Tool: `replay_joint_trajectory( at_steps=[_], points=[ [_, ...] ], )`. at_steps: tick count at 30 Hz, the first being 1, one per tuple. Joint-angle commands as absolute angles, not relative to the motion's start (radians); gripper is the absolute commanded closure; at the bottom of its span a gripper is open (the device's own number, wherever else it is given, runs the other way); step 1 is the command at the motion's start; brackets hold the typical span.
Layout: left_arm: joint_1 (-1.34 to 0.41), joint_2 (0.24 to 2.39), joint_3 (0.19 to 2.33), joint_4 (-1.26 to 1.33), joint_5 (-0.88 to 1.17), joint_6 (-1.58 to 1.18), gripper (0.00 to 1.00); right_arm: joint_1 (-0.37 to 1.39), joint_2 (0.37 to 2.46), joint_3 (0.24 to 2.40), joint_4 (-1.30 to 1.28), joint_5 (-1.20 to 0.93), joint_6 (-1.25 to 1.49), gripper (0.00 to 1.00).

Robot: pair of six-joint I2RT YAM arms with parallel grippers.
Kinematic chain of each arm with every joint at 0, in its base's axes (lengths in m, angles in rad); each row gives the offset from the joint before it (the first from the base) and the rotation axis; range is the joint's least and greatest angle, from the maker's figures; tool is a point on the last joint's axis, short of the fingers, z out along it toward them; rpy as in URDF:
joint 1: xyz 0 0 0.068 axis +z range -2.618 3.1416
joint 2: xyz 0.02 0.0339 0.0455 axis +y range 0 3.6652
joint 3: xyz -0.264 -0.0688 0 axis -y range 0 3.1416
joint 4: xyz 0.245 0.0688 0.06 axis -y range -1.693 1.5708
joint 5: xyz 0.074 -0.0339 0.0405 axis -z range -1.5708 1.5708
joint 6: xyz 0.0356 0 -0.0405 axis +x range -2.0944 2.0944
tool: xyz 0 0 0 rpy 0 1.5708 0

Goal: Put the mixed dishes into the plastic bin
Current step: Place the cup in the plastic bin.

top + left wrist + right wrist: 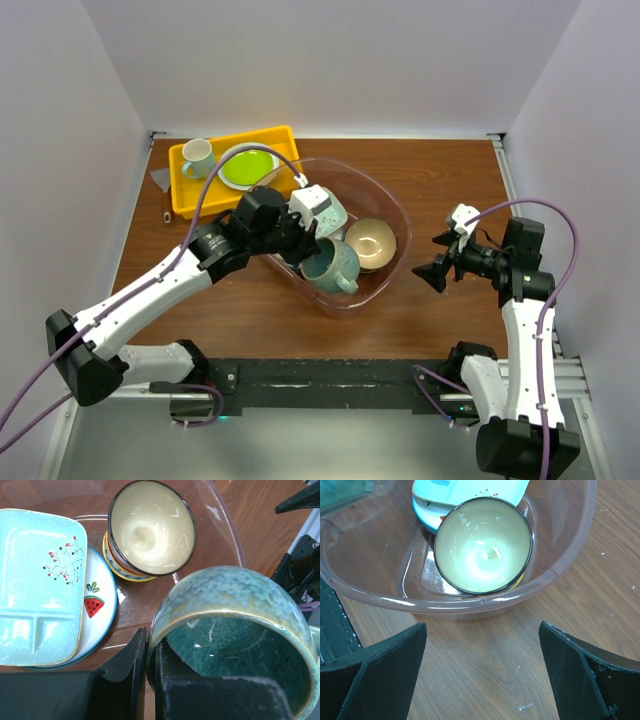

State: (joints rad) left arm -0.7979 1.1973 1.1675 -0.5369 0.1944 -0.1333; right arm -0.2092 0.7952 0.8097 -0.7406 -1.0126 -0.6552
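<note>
Our left fingers (pixel 125 680) pinch the mug (pixel 330 265) by its rim, over the near side of the bin (pixel 405 215) at the middle of the table (pixel 450 180). If we release it tilted, it may strike the bowl (pixel 370 243) or catch the bin's wall. Our right fingers (pixel 385 675) are spread wide, holding nothing.

Glossy mottled glaze on the mug (pixel 225 595) between the left gripper's (pixel 150 652) jaws; beyond them, clear plastic bin (pixel 227 527) (faintly pink); scuffed wooden table (pixel 260 510).
</note>
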Motion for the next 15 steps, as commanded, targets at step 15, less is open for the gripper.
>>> replay_joint_trajectory(
  at_steps=[15],
  points=[
    [-0.761, 1.261, 1.18, -0.351, 0.248, -0.146, 1.0, -0.206, 0.778, 0.836, -0.735, -1.02, -0.672, 0.02]
  ],
)
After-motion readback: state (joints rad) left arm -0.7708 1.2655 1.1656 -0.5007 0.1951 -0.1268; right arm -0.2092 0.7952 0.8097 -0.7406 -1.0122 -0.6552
